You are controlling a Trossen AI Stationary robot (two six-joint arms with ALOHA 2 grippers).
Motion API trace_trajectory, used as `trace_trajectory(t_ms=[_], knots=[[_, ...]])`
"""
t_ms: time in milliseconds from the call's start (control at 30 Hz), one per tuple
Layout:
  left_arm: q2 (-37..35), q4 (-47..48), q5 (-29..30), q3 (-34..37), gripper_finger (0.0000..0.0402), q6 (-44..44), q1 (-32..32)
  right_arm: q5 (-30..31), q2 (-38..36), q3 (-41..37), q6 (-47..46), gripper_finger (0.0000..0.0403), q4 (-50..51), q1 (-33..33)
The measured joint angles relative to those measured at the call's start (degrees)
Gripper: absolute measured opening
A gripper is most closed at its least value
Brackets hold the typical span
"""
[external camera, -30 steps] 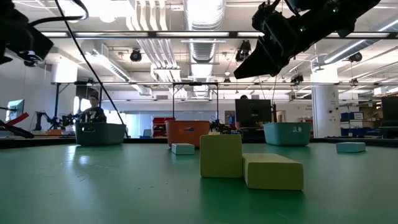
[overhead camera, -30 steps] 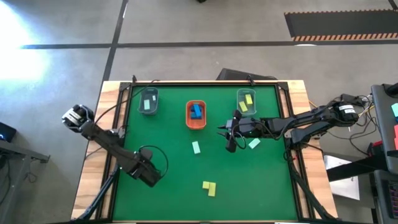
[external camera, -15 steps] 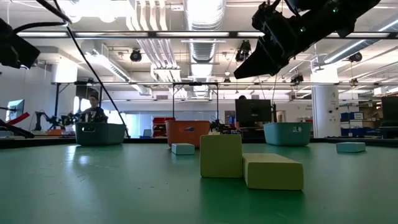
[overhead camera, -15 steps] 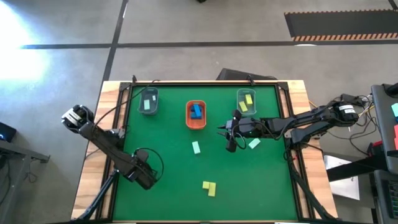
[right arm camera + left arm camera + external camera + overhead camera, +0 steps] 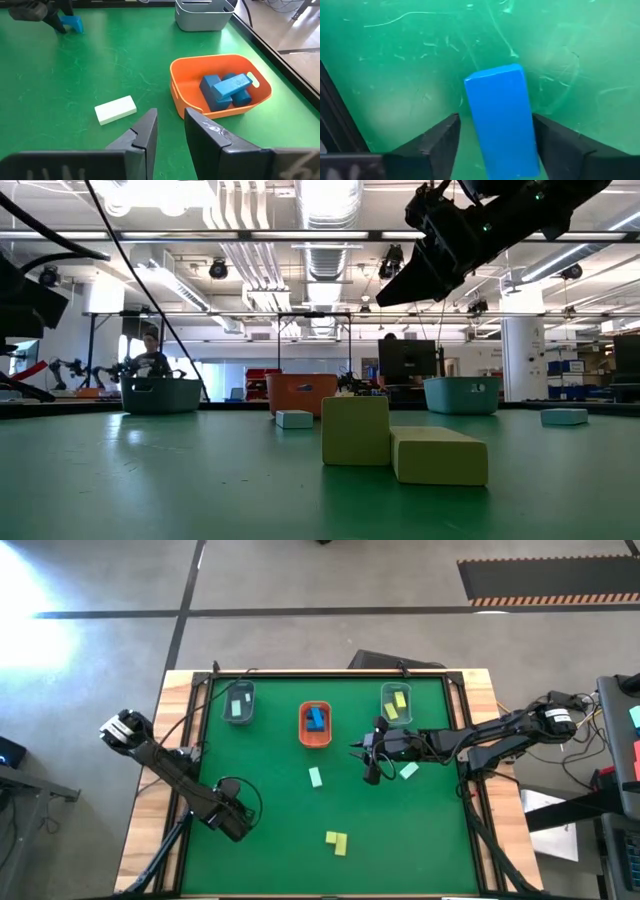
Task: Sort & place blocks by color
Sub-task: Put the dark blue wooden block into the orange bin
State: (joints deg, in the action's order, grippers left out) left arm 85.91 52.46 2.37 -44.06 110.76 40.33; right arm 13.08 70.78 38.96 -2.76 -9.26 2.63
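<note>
A dark blue block [image 5: 500, 120] lies flat on the green mat between the fingers of my open left gripper [image 5: 495, 121], which points down at it near the table's left near part [image 5: 232, 822]. In the high view the gripper hides this block; the right wrist view shows it [image 5: 71, 22] far off. My right gripper [image 5: 366, 760] hovers open over mid-table, empty, beside the orange tray [image 5: 220, 85]. Two mint blocks [image 5: 315, 777] [image 5: 408, 771] and two touching yellow blocks [image 5: 336, 841] lie loose on the mat.
Three trays stand along the far side: a grey one [image 5: 238, 702] with a mint block, the orange one [image 5: 315, 725] with blue blocks, and a grey one [image 5: 397, 703] with yellow blocks. Open mat lies around the loose blocks. A raised black rim [image 5: 175, 790] frames the mat.
My left gripper has come down and shifted a little toward the table's left edge, over the blue block. My right arm and all loose blocks have stayed where they were.
</note>
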Motion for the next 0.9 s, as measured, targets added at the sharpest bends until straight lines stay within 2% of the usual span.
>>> trace_trajectory(t_ms=[67,200,300,400,633,800,900], knots=[[0.3,-0.4,0.04,0.07,0.0195,-0.02,-0.1,0.0,0.0,0.0,-0.04,0.0089,0.01,0.0],[0.56,0.01,0.22,-0.16,0.0115,-0.07,-0.13,0.0,0.0,0.0,-0.02,0.0091,0.01,0.0],[0.32,0.52,2.68,-0.94,0.0116,-0.93,-0.13,0.0,0.0,-0.04,0.48,0.0086,-0.01,0.0],[-0.13,1.25,8.94,-2.77,0.0116,-4.42,-0.44,0.0,0.0,-0.34,1.22,0.0082,-0.04,0.0],[-0.88,0.43,20.67,-8.96,0.0116,-22.16,-5.55,0.0,0.0,-0.61,1.55,0.0086,-0.24,0.0],[-0.89,-0.83,24.21,-12.81,0.0116,-38.33,-12.39,-0.04,-0.72,-0.61,2.72,0.0084,-0.25,0.13],[-0.89,-7.22,25.89,-13.49,0.0116,-51.09,-17.15,-0.16,-1.47,-0.78,3.18,0.0079,-0.08,0.13]])
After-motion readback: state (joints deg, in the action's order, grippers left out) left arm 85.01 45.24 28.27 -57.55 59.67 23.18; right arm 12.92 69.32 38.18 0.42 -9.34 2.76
